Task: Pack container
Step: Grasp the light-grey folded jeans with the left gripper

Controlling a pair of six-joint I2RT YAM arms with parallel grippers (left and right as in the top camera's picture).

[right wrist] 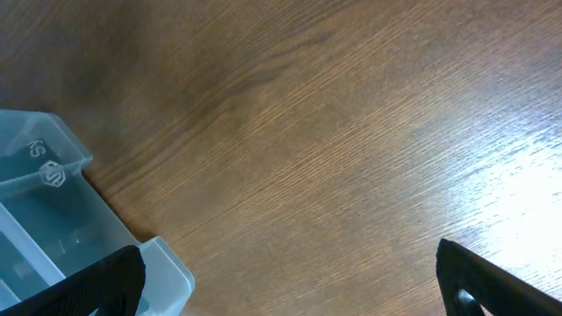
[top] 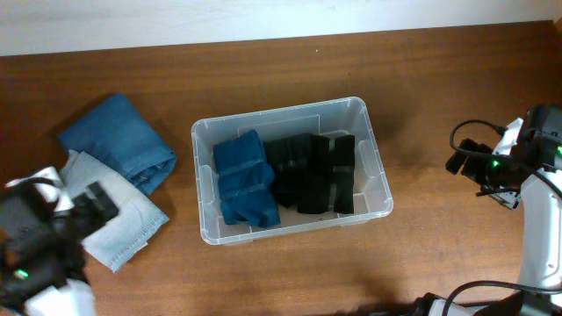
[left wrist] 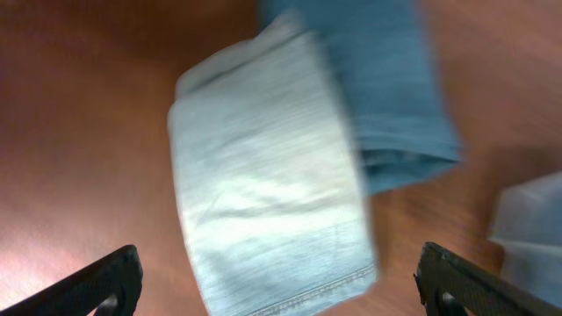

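The clear container [top: 281, 112] stands mid-table. It holds a folded blue garment [top: 244, 180] on its left and folded black garments [top: 312, 171] on its right. A folded light-wash denim piece [top: 123, 224] lies at the left, partly over a folded blue denim piece [top: 118, 140]. My left gripper [top: 92, 204] is open above the light denim [left wrist: 263, 184], its fingers [left wrist: 281, 298] spread to either side and touching nothing; the blue denim [left wrist: 386, 88] lies beyond. My right gripper [top: 465, 162] is open and empty over bare wood [right wrist: 290, 290], right of the container's corner [right wrist: 53, 202].
The wooden table runs to a pale wall along the far edge. A pale blurred shape [left wrist: 531, 228] shows at the right of the left wrist view. Cables trail from the right arm [top: 544, 219] at the right edge.
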